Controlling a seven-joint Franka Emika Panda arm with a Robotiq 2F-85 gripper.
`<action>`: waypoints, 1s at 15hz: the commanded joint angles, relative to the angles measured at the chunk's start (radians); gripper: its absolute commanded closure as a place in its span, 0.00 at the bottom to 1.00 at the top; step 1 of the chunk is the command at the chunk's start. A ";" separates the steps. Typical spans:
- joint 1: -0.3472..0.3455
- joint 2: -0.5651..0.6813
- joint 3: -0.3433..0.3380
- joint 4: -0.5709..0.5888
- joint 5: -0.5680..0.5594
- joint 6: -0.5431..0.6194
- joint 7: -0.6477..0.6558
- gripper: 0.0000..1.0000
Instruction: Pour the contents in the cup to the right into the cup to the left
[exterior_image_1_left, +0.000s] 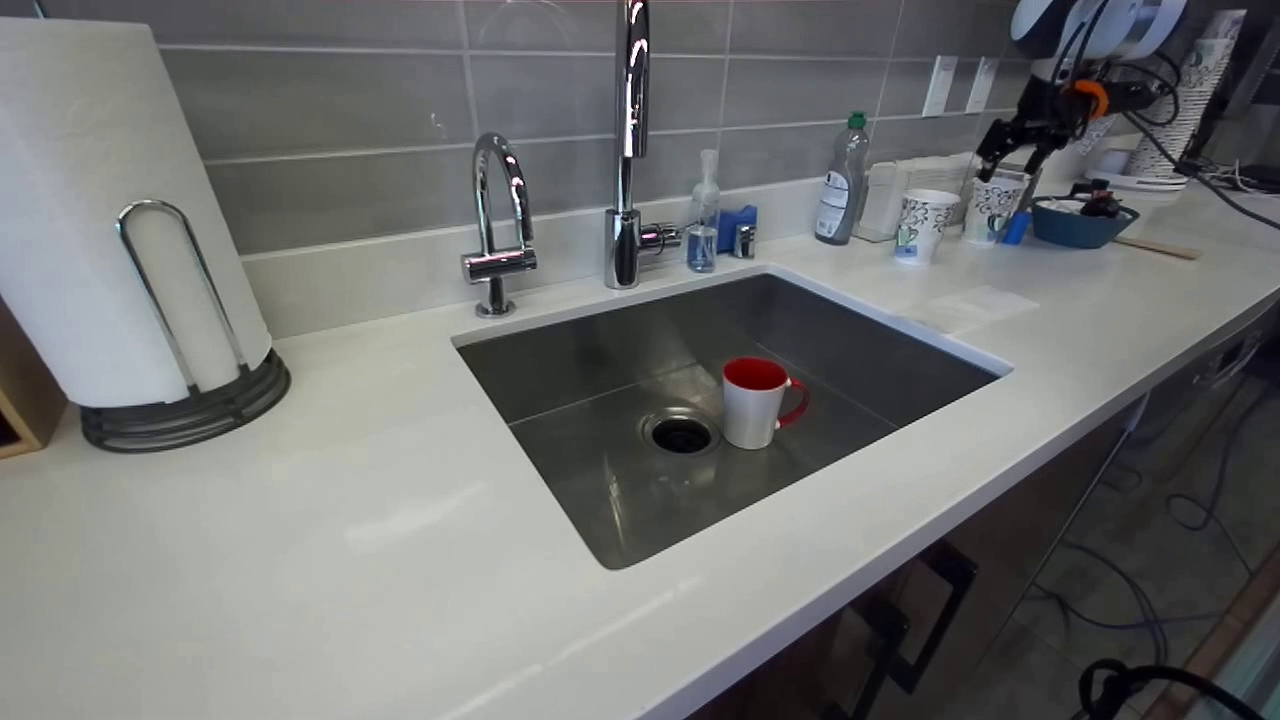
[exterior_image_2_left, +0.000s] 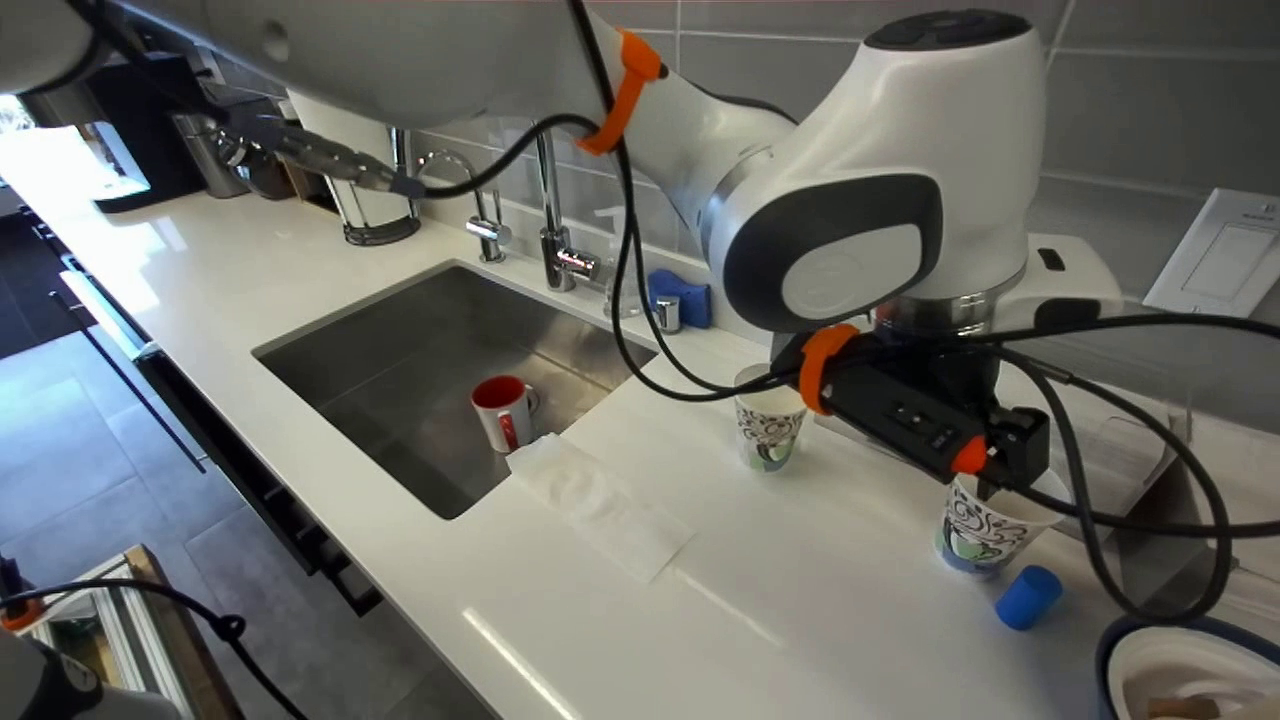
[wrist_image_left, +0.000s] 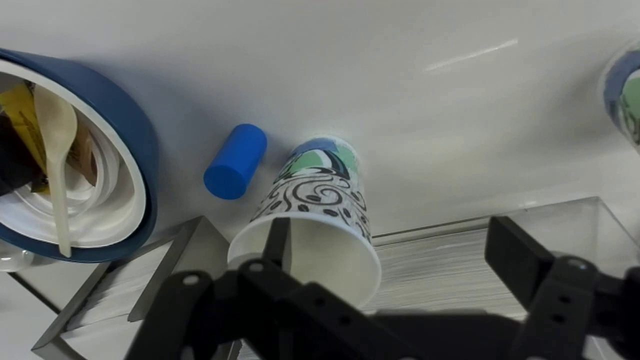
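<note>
The cup to the right is a white paper cup with dark swirls and green and blue marks. It stands upright on the counter in both exterior views and in the wrist view. The cup to the left has a like pattern and stands upright nearer the sink; it also shows in an exterior view and at the wrist view's right edge. My gripper is open at the right cup's rim. One finger overlaps the cup's mouth; I cannot tell whether it is inside. The cups' contents are hidden.
A blue cylinder and a blue bowl with a spoon lie beside the right cup. A clear holder with stacked paper stands behind it. A sink holds a red-and-white mug. A soap bottle stands by the wall.
</note>
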 joint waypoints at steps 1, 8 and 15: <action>-0.064 0.063 0.057 0.090 -0.022 0.010 -0.017 0.00; -0.125 0.117 0.119 0.144 -0.018 0.024 -0.079 0.54; -0.119 0.130 0.120 0.136 -0.039 0.063 -0.085 0.99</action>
